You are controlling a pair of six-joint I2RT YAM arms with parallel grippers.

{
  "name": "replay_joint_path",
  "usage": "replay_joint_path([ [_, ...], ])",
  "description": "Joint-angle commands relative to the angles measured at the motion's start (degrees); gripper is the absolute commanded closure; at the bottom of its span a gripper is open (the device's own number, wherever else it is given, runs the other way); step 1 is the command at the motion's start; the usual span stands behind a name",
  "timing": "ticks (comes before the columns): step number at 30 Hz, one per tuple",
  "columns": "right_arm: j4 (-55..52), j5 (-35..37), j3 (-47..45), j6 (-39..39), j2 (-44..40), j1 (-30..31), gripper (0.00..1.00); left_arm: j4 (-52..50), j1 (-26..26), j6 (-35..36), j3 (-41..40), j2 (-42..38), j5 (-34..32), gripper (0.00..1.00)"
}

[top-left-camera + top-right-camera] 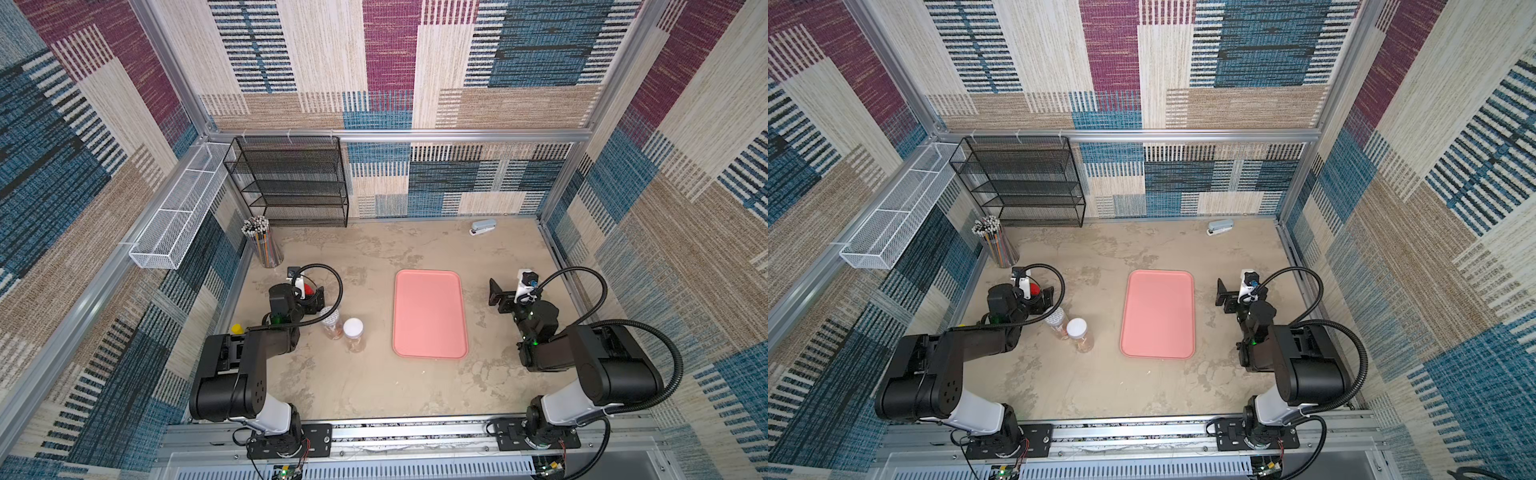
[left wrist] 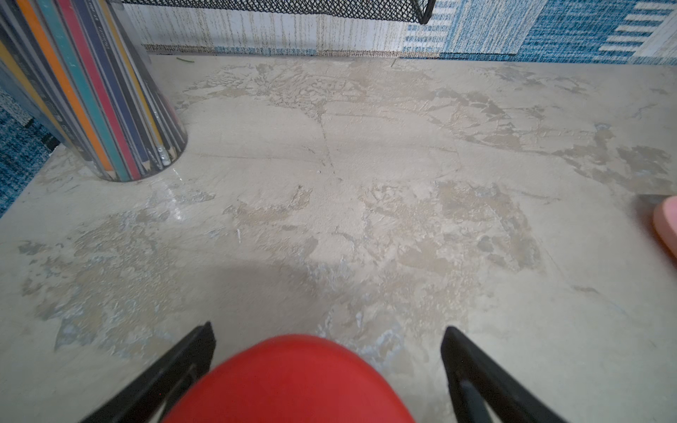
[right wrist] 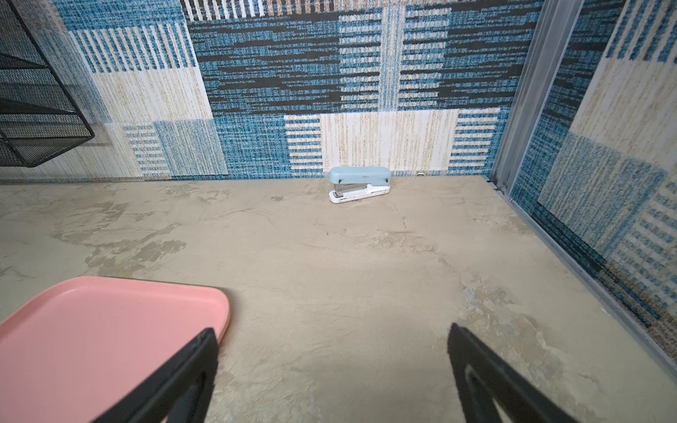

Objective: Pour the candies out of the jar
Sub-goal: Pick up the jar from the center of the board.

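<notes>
Jar [image 1: 354, 337] upright, white lid [image 1: 353, 327] uppermost.

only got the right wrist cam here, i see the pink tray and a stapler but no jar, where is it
Observer: A white-lid jar stands upright, left of the tray.
Operator: only that one
Observer: No, a second jar stands close beside it, further left.
Operator: is the left gripper on either
Observer: No. The left gripper is open past them, a red thing between its jaws.
</notes>
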Motion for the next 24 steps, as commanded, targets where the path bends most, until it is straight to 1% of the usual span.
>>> replay_joint_path([
  [1,2.7,-0.1,-0.1,-0.3,-0.3,0.1,0.00,2.0,0.0,0.5,0.0,-0.1,0.8,0.04],
  [3,0.3,0.5,0.9,-0.1,-1.3,0.1,0.00,2.3,0.0,0.5,-0.2,-0.3,0.4,0.05],
  [5,-7.8,0.7,4.2,0.1,-3.7,0.1,0.00,2.7,0.0,0.3,-0.2,-0.4,0.0,0.05],
  [7,-15.9,-0.1,8.3,-0.3,-5.5,0.1,0.00,-1.2,0.0,-0.2,1.0,-2.6,-0.6,0.05],
  [8,-18.5,-0.1,9.8,-0.3,-5.8,0.1,0.00,-6.0,0.0,-0.3,2.2,-3.9,-0.8,0.05],
  [10,-21.9,1.3,11.9,0.2,-6.0,0.0,0.00,-10.6,0.0,-0.4,4.0,-5.7,-0.4,0.06],
  [12,-24.5,1.5,13.2,0.8,-6.8,0.1,0.00,-12.1,-0.1,-0.5,4.2,-7.0,-0.2,0.07],
  [15,-29.6,2.1,15.5,4.5,-8.1,0.1,0.00,-12.4,-0.1,-1.7,3.2,-8.6,-0.7,0.07],
  [19,-37.9,0.1,19.9,11.1,-9.1,0.6,0.00,-13.8,-0.2,-3.1,2.9,-9.7,-1.0,0.07],
  [22,-45.1,-0.4,23.5,13.6,-10.1,2.7,0.00,-17.7,-0.2,-4.8,4.4,-11.1,-2.9,0.07],
  [24,-49.3,-0.7,25.4,14.2,-11.0,5.6,0.00,-20.4,-0.3,-6.5,5.5,-12.9,-4.0,0.07],
])
